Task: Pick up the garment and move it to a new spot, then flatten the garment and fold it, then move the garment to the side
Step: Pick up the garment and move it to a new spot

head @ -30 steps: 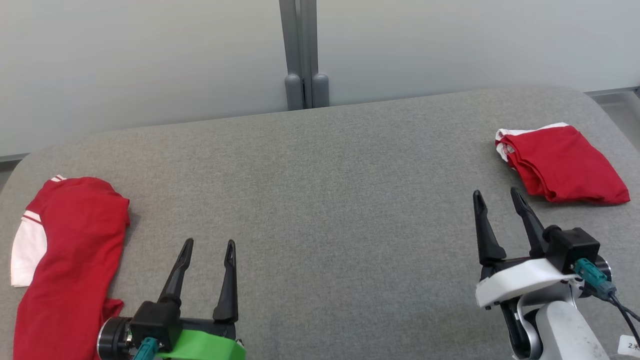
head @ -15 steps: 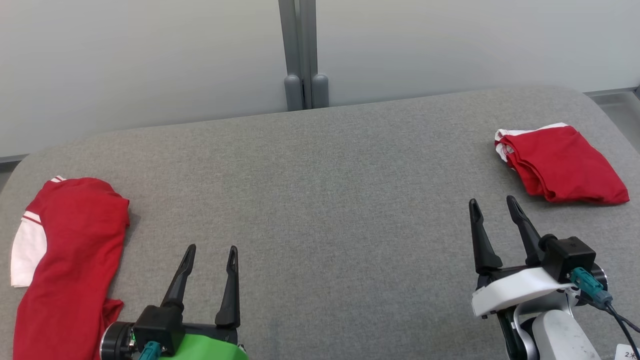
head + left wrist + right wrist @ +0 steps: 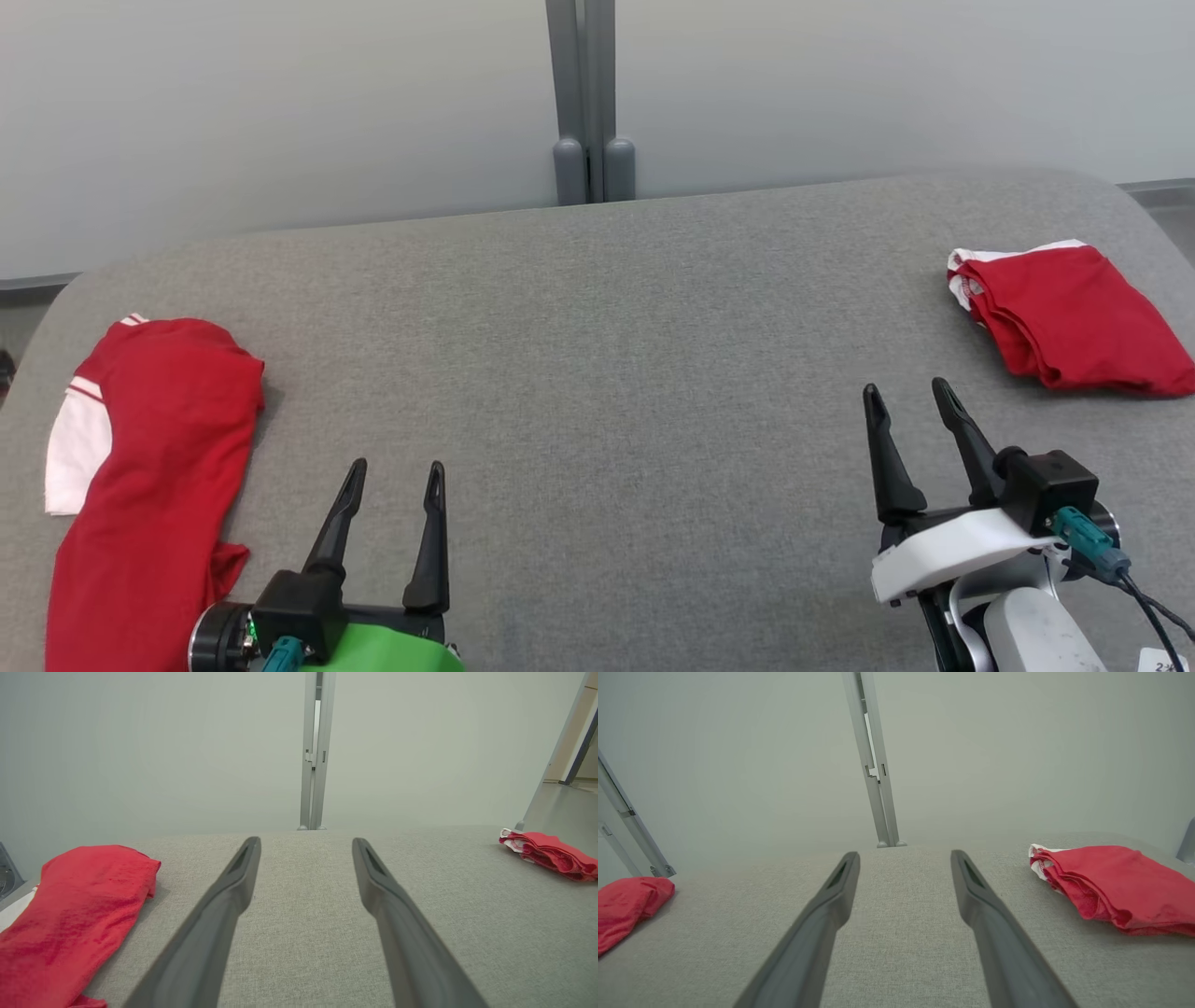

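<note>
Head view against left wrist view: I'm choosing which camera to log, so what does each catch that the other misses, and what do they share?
Head view adds: the right gripper, open over the table, plus the green mount and white mount behind the fingers. Left wrist view adds: a slanted frame at its right edge and the latch on the grey post. Shared: the left gripper, open, the loose red garment to its left, and the folded red garment far right.

A grey fabric counter with rounded corners spans the head view. Behind its far edge stand pale wall panels, joined by a grey metal post with two rounded feet.
</note>
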Controlling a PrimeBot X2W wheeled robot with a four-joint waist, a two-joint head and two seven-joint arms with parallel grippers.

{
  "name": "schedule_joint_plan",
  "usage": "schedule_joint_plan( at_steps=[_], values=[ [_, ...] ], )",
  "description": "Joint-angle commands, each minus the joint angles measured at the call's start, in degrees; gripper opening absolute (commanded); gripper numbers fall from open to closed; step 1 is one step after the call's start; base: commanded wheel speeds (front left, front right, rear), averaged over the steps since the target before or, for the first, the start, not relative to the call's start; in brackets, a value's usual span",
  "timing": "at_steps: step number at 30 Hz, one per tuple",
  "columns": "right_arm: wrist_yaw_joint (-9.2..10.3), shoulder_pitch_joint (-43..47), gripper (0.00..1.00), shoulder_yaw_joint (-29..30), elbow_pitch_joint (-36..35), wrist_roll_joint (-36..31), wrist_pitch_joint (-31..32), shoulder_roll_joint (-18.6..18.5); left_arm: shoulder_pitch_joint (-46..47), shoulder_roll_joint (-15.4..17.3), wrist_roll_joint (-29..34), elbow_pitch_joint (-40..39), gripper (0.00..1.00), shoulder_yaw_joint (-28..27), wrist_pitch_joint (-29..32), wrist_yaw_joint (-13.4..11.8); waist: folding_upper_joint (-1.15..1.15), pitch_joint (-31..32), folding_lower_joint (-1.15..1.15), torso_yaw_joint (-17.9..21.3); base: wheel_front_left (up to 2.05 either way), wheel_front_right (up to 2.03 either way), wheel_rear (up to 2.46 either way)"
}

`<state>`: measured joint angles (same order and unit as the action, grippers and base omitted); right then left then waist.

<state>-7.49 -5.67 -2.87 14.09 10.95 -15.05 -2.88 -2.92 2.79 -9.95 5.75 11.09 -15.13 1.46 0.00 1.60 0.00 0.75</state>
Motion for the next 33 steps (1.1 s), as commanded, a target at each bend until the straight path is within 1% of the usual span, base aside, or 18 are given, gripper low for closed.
schedule_joint_plan(
  at_steps=[1, 7, 16, 20, 27, 33],
  values=[
    [0.00, 0.51, 1.00, -0.46, 0.29, 0.46, -0.16, -0.03, 0.52, 0.21, -0.06, 0.09, 1.00, -0.09, 0.00, -0.26, 0.00, 0.00, 0.00, -1.72, 0.00, 0.00, 0.00],
    [0.00, 0.61, 1.00, -2.63, 1.20, 1.38, -0.16, -0.04, 0.16, 0.22, 0.27, 0.34, 1.00, -0.45, 0.00, -0.20, 0.00, 0.46, 0.00, -7.41, 0.00, 0.00, 0.00],
    [0.00, 0.73, 1.00, -6.77, 3.23, 3.89, -0.16, -0.07, -1.36, 0.22, 1.63, 0.79, 1.00, -3.08, 0.00, 0.57, 0.00, 1.58, 0.00, -17.31, 0.00, 0.00, 0.00],
    [0.00, 0.64, 1.00, -8.16, 3.86, 5.13, -0.17, -0.06, -1.80, 0.21, 2.14, 0.91, 1.00, -4.42, 0.00, 0.98, 0.00, 1.94, 0.00, -21.02, 0.00, 0.00, 0.00],
    [0.00, 0.21, 1.00, -10.45, 4.69, 6.83, -0.17, -0.10, -2.26, 0.20, 2.27, 0.83, 1.00, -6.29, -0.01, 1.66, 0.00, 2.10, 0.00, -25.48, 0.00, 0.00, 0.00],
    [0.00, 0.29, 1.00, -10.64, 5.07, 7.08, -0.17, -0.09, -2.52, 0.20, 2.22, 0.50, 1.00, -6.51, -0.01, 1.80, 0.00, 2.00, 0.00, -27.23, 0.00, 0.00, 0.00]
  ],
)
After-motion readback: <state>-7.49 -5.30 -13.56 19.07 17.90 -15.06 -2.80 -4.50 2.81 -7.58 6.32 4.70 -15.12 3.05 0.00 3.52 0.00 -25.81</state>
